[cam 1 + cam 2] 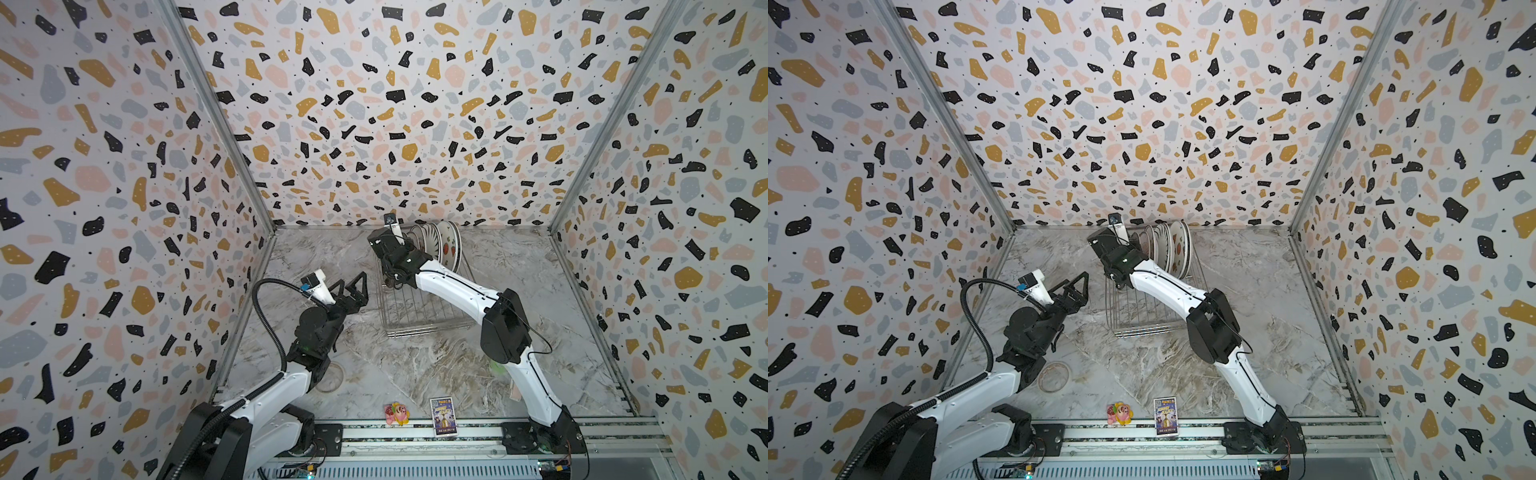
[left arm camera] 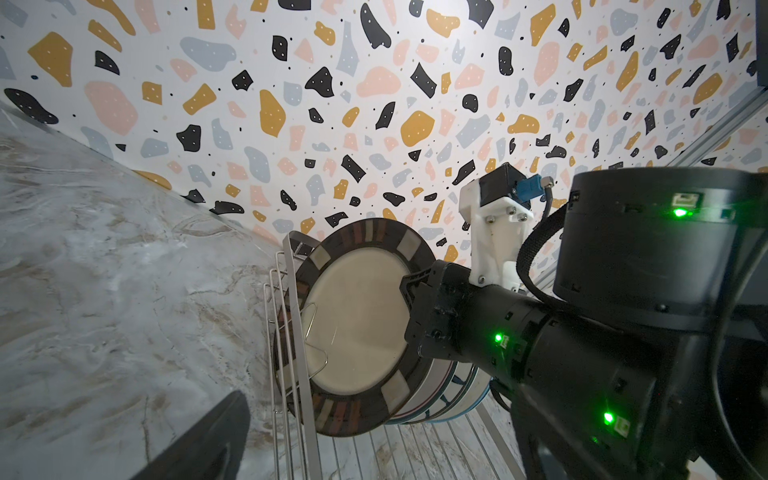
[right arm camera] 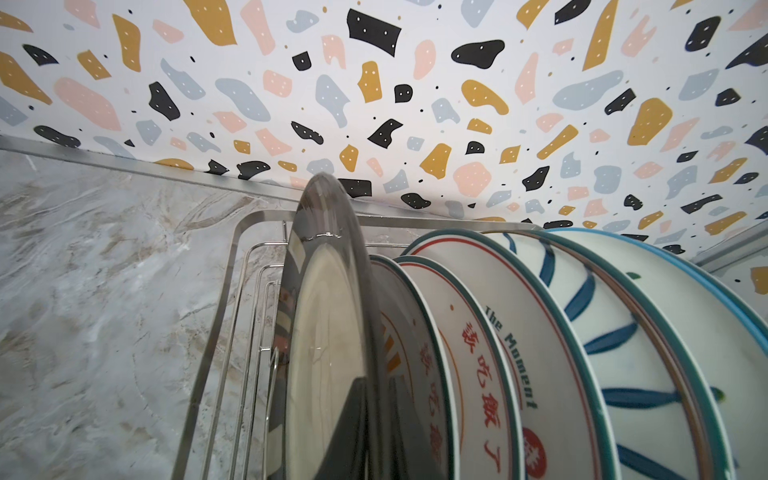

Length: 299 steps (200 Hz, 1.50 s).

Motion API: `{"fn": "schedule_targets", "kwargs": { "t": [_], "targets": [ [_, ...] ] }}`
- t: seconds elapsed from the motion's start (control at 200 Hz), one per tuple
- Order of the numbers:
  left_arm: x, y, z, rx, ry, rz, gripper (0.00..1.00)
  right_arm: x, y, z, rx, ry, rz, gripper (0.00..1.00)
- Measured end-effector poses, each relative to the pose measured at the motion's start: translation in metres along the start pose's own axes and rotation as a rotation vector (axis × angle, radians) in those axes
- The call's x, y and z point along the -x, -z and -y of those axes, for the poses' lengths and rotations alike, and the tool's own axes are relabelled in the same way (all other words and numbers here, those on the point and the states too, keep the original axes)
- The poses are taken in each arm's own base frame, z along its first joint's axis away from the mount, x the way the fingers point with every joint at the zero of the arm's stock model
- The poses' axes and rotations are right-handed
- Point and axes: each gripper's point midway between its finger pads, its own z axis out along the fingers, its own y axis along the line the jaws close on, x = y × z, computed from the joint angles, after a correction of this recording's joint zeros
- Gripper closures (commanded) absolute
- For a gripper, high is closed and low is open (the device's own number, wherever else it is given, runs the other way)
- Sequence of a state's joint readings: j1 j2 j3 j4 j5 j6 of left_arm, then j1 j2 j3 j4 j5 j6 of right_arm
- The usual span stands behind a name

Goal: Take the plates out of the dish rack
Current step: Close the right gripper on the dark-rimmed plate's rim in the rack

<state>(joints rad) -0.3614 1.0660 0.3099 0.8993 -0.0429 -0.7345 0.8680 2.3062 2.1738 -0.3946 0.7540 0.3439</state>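
Marble-veined desk (image 1: pixel 415 374) surface, enclosed by terrazzo-print walls, carried the dish rack (image 1: pixel 419 320) at the centre of both top views. Its long axis ran from mid-frame up toward the back wall.

Contents of the rack: the plates (image 1: pixel 442 245) stood on edge in a close row at the upper end only. The lower wire grid held nothing. The row ran left to right across the frame, with the faces turned sideways. In the right wrist view the brown-rimmed plate (image 3: pixel 328 332) was the leftmost of the row. The red-character plates (image 3: pixel 469 374) and the blue-stroke plate (image 3: pixel 623 395) were packed behind it.

Right claw (image 2: pixel 407 289): clenched on the rim of the brown-rimmed plate, one finger over its cream face, the other hidden behind it. The plate sat in the rack, with a wire prong (image 2: pixel 307 328) standing against its face.

Left claw (image 1: pixel 351 284): released, jaws spread wide, holding nothing. It was positioned just left of the rack at mid-frame, well apart from the plates.

Governing relation: the held plate's plane ran in line with the right claw. Its free direction was judged to be upward along that plane, out of the prongs. A sideways pull would likely press it on the prong or drag the neighbouring plate. The right arm was the nearer one.
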Motion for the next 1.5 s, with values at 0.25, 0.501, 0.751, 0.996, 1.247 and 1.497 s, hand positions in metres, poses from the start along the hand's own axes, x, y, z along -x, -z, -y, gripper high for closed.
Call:
{"fn": "schedule_targets", "kwargs": {
  "t": [0.25,0.501,0.751,0.996,1.247,1.497],
  "targets": [
    [-0.002,-0.001,-0.003,0.012,0.007,-0.002,0.0,0.003,0.0,0.0,-0.024,0.031,0.004,1.0],
    [-0.002,0.0,-0.006,0.025,0.013,0.005,0.0,0.006,0.005,-0.006,-0.021,0.084,0.011,1.0],
    [0.004,0.002,-0.002,0.014,0.015,0.024,0.01,0.009,0.012,-0.012,-0.029,0.153,0.033,1.0],
    [0.004,0.004,-0.003,0.017,0.018,0.025,0.0,0.012,0.02,-0.019,-0.038,0.213,0.055,1.0],
    [0.0,0.005,-0.007,0.026,0.021,0.017,0.0,0.022,0.037,-0.021,-0.065,0.27,0.09,1.0],
    [0.0,0.005,-0.006,0.024,0.028,0.013,0.0,0.05,0.066,0.0,-0.055,0.242,0.135,1.0]
  ]
}}
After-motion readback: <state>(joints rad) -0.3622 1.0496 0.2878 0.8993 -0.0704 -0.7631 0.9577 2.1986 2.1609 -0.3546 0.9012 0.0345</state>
